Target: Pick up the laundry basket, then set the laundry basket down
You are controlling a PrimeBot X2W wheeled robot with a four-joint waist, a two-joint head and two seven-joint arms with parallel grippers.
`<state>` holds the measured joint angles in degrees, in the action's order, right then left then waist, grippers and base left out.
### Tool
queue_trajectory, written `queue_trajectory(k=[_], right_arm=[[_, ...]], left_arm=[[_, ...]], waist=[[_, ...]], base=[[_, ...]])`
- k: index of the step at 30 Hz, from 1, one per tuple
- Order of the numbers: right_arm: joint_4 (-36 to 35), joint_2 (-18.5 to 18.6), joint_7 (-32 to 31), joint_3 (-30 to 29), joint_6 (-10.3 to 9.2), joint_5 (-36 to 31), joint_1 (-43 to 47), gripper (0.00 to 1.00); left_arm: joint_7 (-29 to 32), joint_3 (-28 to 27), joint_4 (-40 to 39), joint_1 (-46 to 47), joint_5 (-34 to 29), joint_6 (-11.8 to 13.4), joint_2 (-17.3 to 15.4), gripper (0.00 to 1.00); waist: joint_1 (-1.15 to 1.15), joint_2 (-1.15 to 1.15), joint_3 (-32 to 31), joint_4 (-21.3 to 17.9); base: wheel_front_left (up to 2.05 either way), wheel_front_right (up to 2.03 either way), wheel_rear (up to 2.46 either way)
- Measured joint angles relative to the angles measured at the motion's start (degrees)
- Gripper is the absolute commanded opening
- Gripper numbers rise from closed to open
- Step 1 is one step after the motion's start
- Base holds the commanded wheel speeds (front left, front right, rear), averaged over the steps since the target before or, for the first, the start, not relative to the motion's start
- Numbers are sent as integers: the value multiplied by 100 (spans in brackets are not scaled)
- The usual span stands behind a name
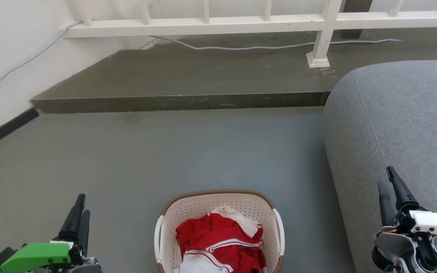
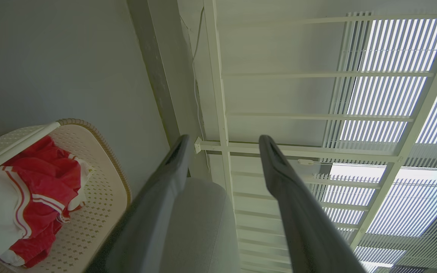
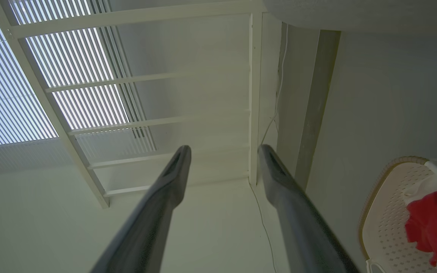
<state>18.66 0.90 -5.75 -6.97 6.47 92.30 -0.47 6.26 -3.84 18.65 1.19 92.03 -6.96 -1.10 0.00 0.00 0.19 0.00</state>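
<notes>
Both tools are nearest the lens, low in the head view. The left tool (image 1: 82, 206) is well to the left of the laundry basket (image 1: 199, 208), and the right tool (image 1: 385, 177) is well to its right. In each wrist view the two fingers are seen spread, with nothing between them. Neither tool touches the basket.

Location: the basket is set on the grey floor (image 1: 165, 159), between the two tools. A grey sofa (image 1: 400, 125) stands close to the basket's right side and a raised step (image 1: 180, 102) lies well beyond it. The basket's near end is cut off by the frame edge.

Step in hand (judged): approach to the handles, with the pick-up not yet begun.
- Each tool is to be brought inward and lowered to the handle on its own side.
- Both handles should be closed on evenly before any lift.
- The lift is to be kept level so that the load is not tipped.
- The right arm should be kept clear of the sofa.

Appearance: cream-white perforated walls, rounded corners and a brown woven-look rim are noted. A white handle is seen on the left side (image 1: 158, 239) and another on the right (image 1: 279, 231). Red-and-white clothing (image 1: 218, 239) is heaped inside. The plastic is judged light and slightly flexible.
</notes>
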Motion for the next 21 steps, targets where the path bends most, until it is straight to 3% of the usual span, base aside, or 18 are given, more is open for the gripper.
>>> queue_trajectory(k=[13, 21], right_arm=[[-199, 8, 221, 213, 1, -178, -2, 100], [-341, 80, 424, 424, 1, -593, -3, 100]], left_arm=[[-79, 41, -211, 0, -64, 0, -2, 100], [-245, 208, -431, 1, -411, 0, -65, 100]], waist=[[0, 0, 7, -4], [0, 0, 13, -14]], base=[[0, 0, 0], [0, 0, 0]])
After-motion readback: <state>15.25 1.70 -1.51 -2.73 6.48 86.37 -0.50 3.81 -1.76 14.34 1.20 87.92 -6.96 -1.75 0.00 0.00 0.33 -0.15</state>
